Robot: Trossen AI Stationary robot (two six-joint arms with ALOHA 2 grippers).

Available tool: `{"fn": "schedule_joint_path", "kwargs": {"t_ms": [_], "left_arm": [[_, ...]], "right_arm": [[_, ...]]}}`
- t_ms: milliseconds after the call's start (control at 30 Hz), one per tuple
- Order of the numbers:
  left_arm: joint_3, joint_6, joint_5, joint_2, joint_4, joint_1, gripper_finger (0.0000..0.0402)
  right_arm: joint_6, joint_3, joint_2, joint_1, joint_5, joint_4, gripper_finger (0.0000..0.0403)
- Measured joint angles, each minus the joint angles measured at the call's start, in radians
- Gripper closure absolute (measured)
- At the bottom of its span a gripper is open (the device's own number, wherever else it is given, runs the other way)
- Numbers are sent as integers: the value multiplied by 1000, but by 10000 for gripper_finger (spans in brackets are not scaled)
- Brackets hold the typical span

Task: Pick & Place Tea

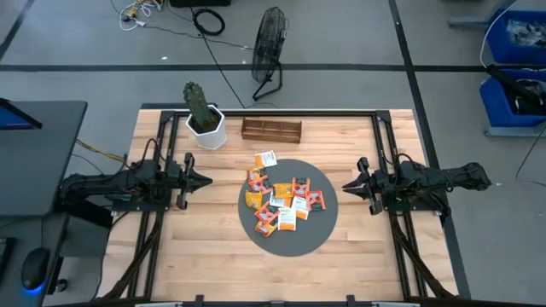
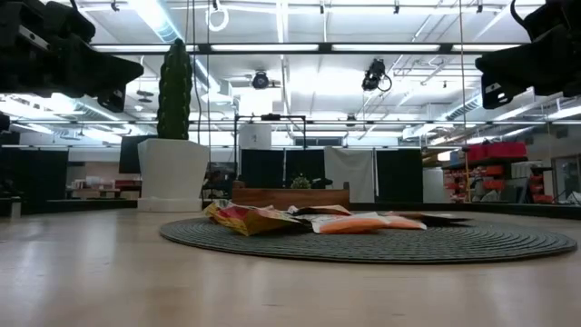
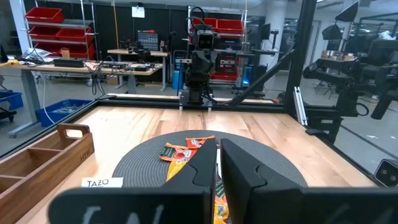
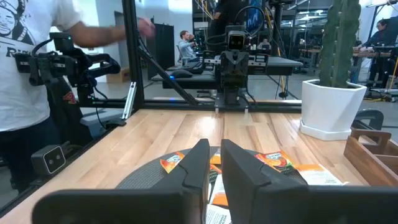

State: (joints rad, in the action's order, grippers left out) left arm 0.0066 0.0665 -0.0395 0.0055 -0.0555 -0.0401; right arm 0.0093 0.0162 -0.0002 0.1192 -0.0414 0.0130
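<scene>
Lying piled on the grey disc (image 1: 320, 234), the tea sachets (image 1: 281, 200) seem untouched, wooden tray (image 1: 271, 130) empty, left gripper (image 1: 203, 180) (image 1: 348, 185) clenched on nothing, right one slightly open and empty.

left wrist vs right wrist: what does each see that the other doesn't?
Only the left wrist view shows red bins on shelves. Only the right wrist view shows the cactus in its white pot and a person beyond the table. Both show the wooden tray, the tea packets on the grey mat, and the opposite arm across the table.
</scene>
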Motion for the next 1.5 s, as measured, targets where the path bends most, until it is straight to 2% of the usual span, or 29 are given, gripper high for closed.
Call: {"fn": "schedule_joint_path", "kwargs": {"t_ms": [967,1100,1267,1333,1400,1500], "left_arm": [[0,0,0,0,0,0,376],[0,0,0,0,0,0,376],[0,0,0,0,0,0,376],[0,0,0,0,0,0,376],[0,0,0,0,0,0,376],[0,0,17,0,0,-2,376]], "right_arm": [[0,0,0,0,0,0,357],[-43,0,0,0,0,0,357],[70,0,0,0,0,8,357],[111,0,0,0,0,62,357],[122,0,0,0,12,187,357],[112,1,3,0,130,396,357]]}}
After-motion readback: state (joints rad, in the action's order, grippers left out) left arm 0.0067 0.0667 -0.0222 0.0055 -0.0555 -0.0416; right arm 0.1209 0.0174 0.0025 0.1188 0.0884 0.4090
